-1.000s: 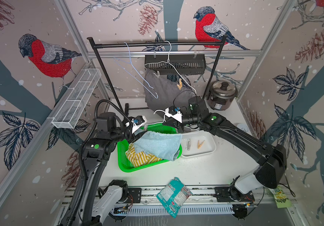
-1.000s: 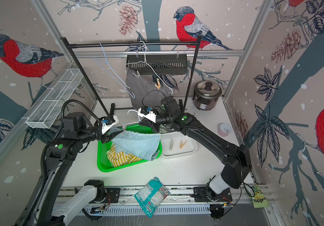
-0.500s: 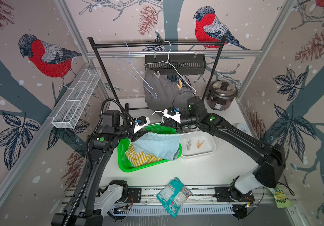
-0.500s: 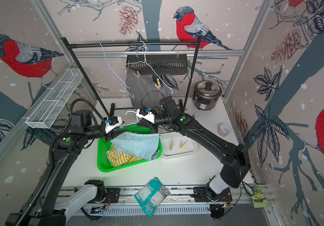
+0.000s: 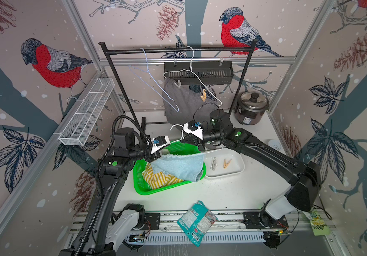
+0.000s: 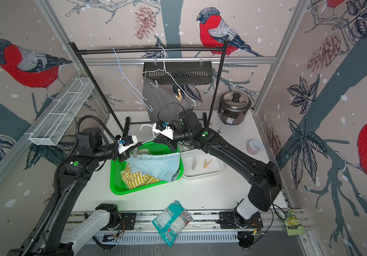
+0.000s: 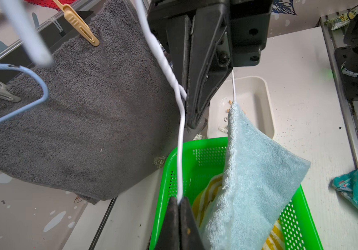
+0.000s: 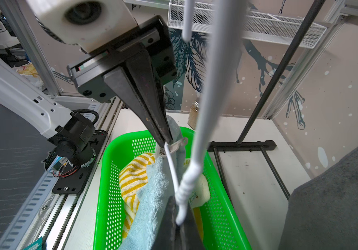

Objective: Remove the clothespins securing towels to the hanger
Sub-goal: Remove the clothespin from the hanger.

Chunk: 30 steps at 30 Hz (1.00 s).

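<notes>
Both grippers hold a white hanger (image 7: 181, 134) over the green basket. My left gripper (image 7: 179, 201) is shut on its wire, beside a whitish clothespin (image 8: 177, 145) that pins the light blue towel (image 5: 178, 166) to it. My right gripper (image 8: 179, 220) is shut on the hanger's twisted neck. The blue towel droops into the basket onto the yellow-striped towel (image 5: 158, 180). Behind, the dark grey towel (image 5: 184, 106) hangs on the rack, pinned by a tan clothespin (image 5: 203, 96) and a grey one (image 5: 178, 83).
The green basket (image 5: 140, 184) stands mid-table. Right of it, a white tray (image 5: 239, 171) holds two loose clothespins. A black rack (image 5: 178, 49) carries a blue hanger (image 5: 155, 84). A rice cooker (image 5: 251, 106) is at the back right, a teal packet (image 5: 197, 221) at the front.
My left gripper has moved right toward the held hanger and closed on its wire. The right gripper has kept its hold, barely moving.
</notes>
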Tool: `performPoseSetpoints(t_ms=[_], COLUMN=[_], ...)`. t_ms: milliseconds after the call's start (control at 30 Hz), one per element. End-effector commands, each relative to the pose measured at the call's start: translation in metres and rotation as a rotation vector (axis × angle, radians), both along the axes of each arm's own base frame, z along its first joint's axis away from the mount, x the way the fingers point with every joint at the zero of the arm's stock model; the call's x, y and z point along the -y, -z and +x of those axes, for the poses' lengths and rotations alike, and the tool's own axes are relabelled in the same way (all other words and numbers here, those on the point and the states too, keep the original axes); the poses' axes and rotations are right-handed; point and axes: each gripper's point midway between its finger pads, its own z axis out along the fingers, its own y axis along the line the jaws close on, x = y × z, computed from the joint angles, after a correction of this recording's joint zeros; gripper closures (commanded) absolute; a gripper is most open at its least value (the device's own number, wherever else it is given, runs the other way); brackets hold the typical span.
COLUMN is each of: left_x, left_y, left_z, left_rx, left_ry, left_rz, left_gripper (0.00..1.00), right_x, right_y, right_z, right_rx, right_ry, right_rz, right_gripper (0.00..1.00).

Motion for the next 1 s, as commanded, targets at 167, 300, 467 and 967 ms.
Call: performPoseSetpoints(t_ms=[167, 300, 467, 967], left_x=[-0.013, -0.019, -0.026, -0.015], left_y=[0.005, 0.009, 0.01, -0.01], left_z=[0.008, 0.01, 0.013, 0.003], left_rx=[0.035, 0.018, 0.004, -0.038], left_ry=[-0.111, -0.164, -0.221, -0.162], left_rz=[0.016, 0.02, 0.01, -0.081], left_gripper=[1.0, 1.0, 1.0, 1.0], right_x=[0.017, 0.036, 0.043, -0.049], right_y=[-0.023, -0.03, -0.017, 0.028], right_z=[0.008, 0.006, -0.026, -0.078], right_rx=[0.048, 0.077, 0.084, 0.043], right_ry=[0.142, 0.239, 0.232, 0.055], right_rz=[0.066, 0.089, 0.088, 0.265], right_gripper=[0.54, 0.42, 0.41, 0.25])
